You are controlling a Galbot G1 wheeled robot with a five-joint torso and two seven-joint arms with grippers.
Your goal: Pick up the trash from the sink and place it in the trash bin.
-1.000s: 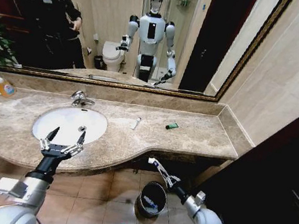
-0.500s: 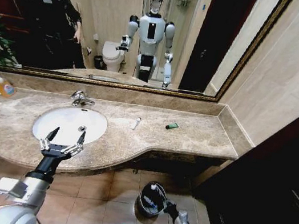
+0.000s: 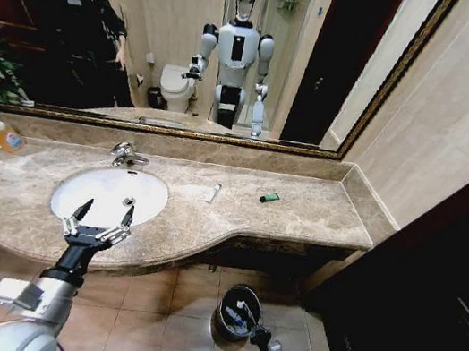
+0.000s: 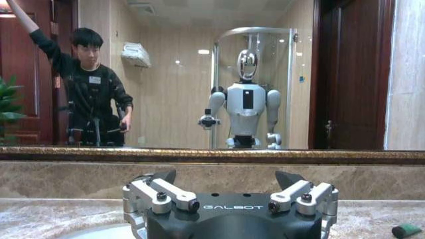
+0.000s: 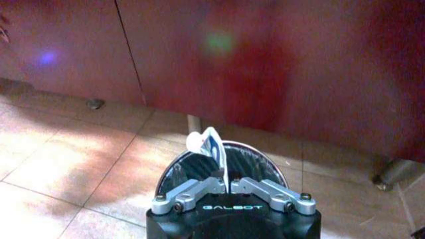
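The white oval sink (image 3: pixel 110 195) sits in the marble counter (image 3: pixel 299 219). My left gripper (image 3: pixel 97 222) hovers open over the sink's front rim, and its open fingers (image 4: pixel 159 191) point toward the mirror. Low by the floor, my right gripper (image 3: pixel 246 325) is at the round black trash bin (image 3: pixel 227 297). It is shut on a flattened white tube (image 5: pixel 211 147) held upright just over the bin's rim (image 5: pixel 265 164). A small white tube (image 3: pixel 213 193) and a green packet (image 3: pixel 270 197) lie on the counter to the right of the sink.
A chrome tap (image 3: pixel 124 154) stands behind the basin. A clear bottle with an orange label (image 3: pixel 5 135) sits at the counter's far left. Dark cabinet fronts (image 5: pixel 265 59) rise behind the bin. Tiled floor (image 5: pixel 73 164) surrounds it. A person stands reflected in the mirror.
My right arm has dropped from the counter's front edge down to the bin, carrying the flattened tube. The left arm has stayed put.
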